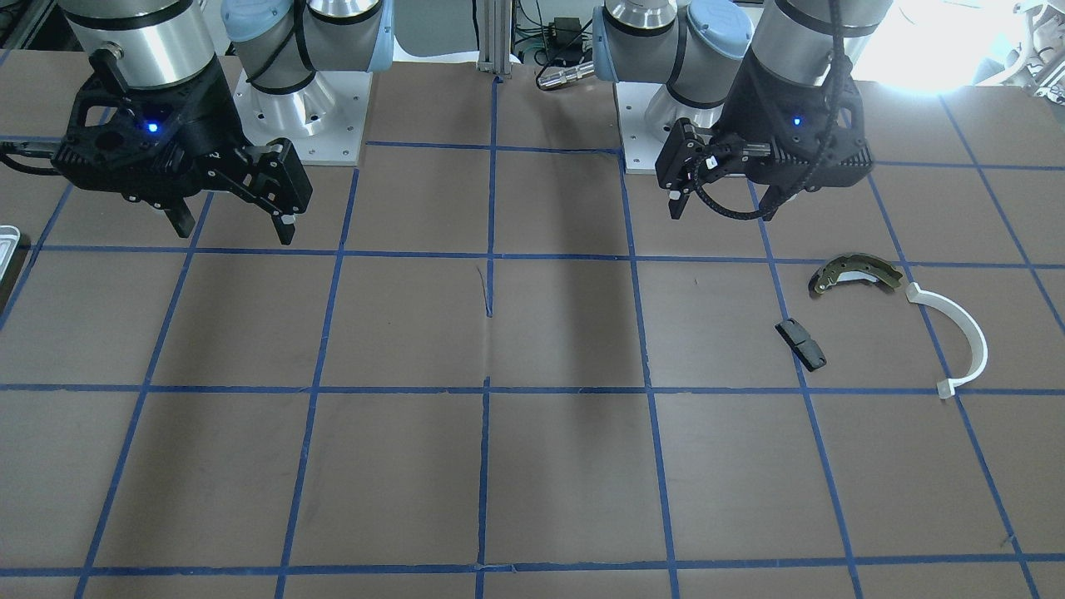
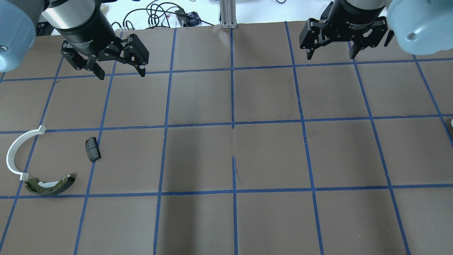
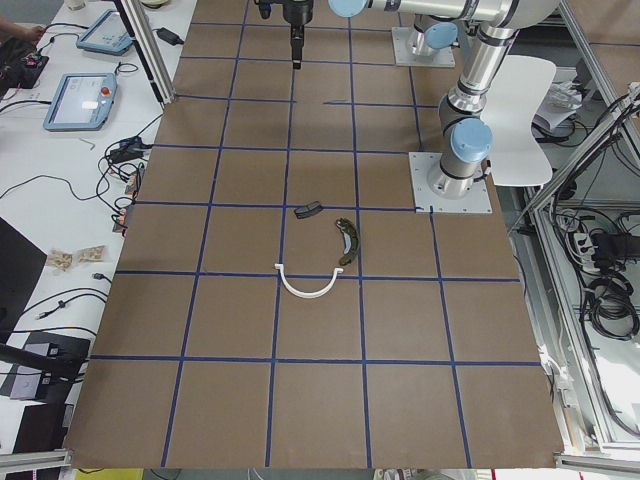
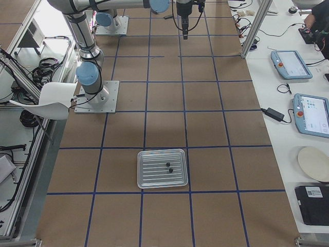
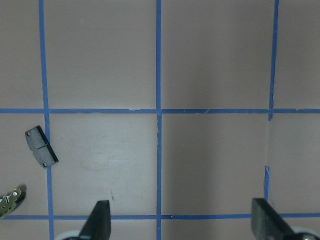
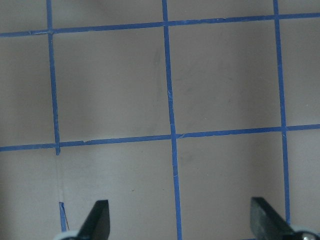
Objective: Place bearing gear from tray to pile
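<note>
**Hidden / cut off.** The tray (image 4: pixel 162 180) shows whole in the ext. right view only, at 6 o'clock on the counter (image 2: pixel 269 159). In the front and overhead views it is only a sliver at the frame edge. The bearing gear (image 4: pixel 166 164) reads as a small dark piece on the tray floor, approx. centre. A second dark piece (image 4: pixel 170 169) sits just beside it at 4 o'clock. Both are too small to make out teeth or form. In the left wrist view the brake shoe (image 2: pixel 49 185) is cut to a tip at 8 o'clock. The fingertips in both wrist views are cropped by the bottom edge.

**Pile.** In the overhead view it lies at 8 o'clock on the counter. The brake shoe lies lowest, curved side down. The white half-ring (image 2: pixel 17 152) is at its 11 o'clock, with one end just beside the shoe; contact cannot be told. The black pad (image 2: pixel 92 149) lies apart at the shoe's 1 o'clock. None of the three is near a gripper.

**Arms.** The left gripper (image 2: pixel 121 75) is at 10 o'clock in the overhead view, wrist pointing down, hanging above the counter. Its jaws are spread wide, with nothing between them. The right gripper (image 2: pixel 331 56) is at 1 o'clock in the same downward pose. Its jaws are likewise released and bare. Each wrist cam shows only counter and blue tape lines between the tips.
</note>
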{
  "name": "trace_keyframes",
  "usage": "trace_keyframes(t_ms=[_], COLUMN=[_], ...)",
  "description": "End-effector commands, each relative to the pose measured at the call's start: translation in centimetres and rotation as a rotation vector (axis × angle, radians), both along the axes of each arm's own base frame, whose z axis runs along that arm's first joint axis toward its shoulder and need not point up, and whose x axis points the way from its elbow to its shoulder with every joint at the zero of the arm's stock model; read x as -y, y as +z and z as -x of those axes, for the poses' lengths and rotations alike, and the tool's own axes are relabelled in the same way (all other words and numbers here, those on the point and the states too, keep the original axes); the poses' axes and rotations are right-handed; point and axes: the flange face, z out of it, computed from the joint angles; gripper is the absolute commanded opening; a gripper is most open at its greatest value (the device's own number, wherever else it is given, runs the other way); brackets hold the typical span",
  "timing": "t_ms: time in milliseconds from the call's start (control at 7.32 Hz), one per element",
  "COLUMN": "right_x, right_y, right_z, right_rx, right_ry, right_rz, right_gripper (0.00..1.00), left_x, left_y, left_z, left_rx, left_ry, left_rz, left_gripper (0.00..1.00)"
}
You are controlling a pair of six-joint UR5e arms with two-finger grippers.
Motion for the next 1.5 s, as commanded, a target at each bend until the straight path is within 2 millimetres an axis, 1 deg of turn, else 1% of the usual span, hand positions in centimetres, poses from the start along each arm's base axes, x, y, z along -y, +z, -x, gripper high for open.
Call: trace_keyframes(t_ms=[0, 137, 273, 410, 683, 820, 956, 1093, 1230, 1366], right_x=[-0.2, -0.1, 0.1, 0.0, -0.3, 0.1, 0.7, 0.7, 0.5, 0.1], right_y=[0.0, 0.2, 0.4, 0.8, 0.1, 0.1, 0.3, 0.7, 1.4, 1.8], right_z=[0.0, 0.0, 0.0, 0.0, 0.9, 1.9, 4.5, 7.5, 11.1, 15.0], right_rx=[0.0, 0.0, 0.001, 0.001, -0.019, -0.028, -0.037, -0.047, -0.06, -0.065], right_ry=[-0.004, -0.017, -0.018, -0.018, 0.006, 0.09, 0.139, 0.203, 0.291, 0.33], right_rz=[-0.019, -0.014, -0.01, -0.003, -0.05, -0.049, -0.051, -0.074, -0.088, -0.102], right_gripper=[1.0, 1.0, 1.0, 1.0, 1.0, 1.0, 1.0, 1.0, 1.0, 0.99], left_x=[-0.6, -0.3, -0.3, -0.4, -0.5, -0.5, -0.5, -0.5, -0.6, -0.6], left_y=[0.0, 0.1, 0.0, 0.1, 0.1, 0.1, 0.1, 0.1, 0.0, 0.2], left_z=[-0.1, -0.5, -0.5, -0.3, -0.3, -0.2, -0.3, -0.2, -0.2, -0.2], left_rx=[-0.004, -0.003, -0.003, -0.003, -0.004, -0.003, -0.001, -0.003, -0.001, -0.001], left_ry=[0.011, 0.009, 0.009, 0.006, 0.012, 0.012, 0.017, 0.018, 0.019, 0.019], left_rz=[-0.059, -0.056, -0.057, -0.056, -0.056, -0.056, -0.056, -0.056, -0.058, -0.055], left_gripper=[1.0, 1.0, 1.0, 1.0, 1.0, 1.0, 1.0, 1.0, 1.0, 1.0])
